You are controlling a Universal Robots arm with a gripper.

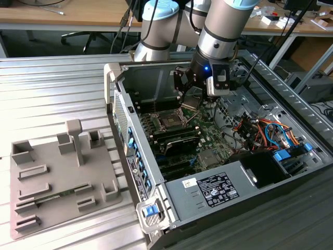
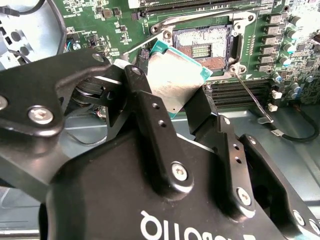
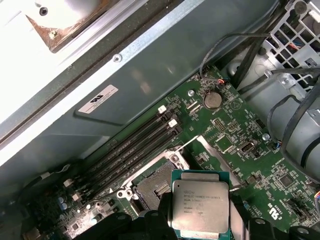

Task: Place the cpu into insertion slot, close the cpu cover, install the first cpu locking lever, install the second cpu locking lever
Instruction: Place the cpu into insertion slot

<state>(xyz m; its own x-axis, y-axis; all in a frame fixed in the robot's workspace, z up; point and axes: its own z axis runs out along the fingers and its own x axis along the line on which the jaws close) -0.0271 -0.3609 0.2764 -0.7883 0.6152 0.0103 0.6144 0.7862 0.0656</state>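
My gripper (image 1: 190,99) is shut on the cpu (image 2: 172,80), a thin square chip with a grey metal top and a green rim. It is pinched at two opposite edges between the black fingers (image 2: 146,107). The cpu (image 3: 200,204) hangs tilted above the motherboard, just beside the insertion slot (image 3: 156,186). The slot (image 2: 204,50) lies bare with its contact field showing. The cpu cover (image 2: 200,19), a silver frame, is swung back at the slot's edge. A thin lever rod (image 2: 248,94) sticks out from a corner of the slot.
The open computer case (image 1: 123,104) has walls all around the motherboard (image 1: 208,138). Memory slots (image 3: 132,145) run next to the socket, and cable bundles (image 1: 263,130) lie at the exterior view's right. A grey fixture tray (image 1: 52,172) sits on the table outside the case.
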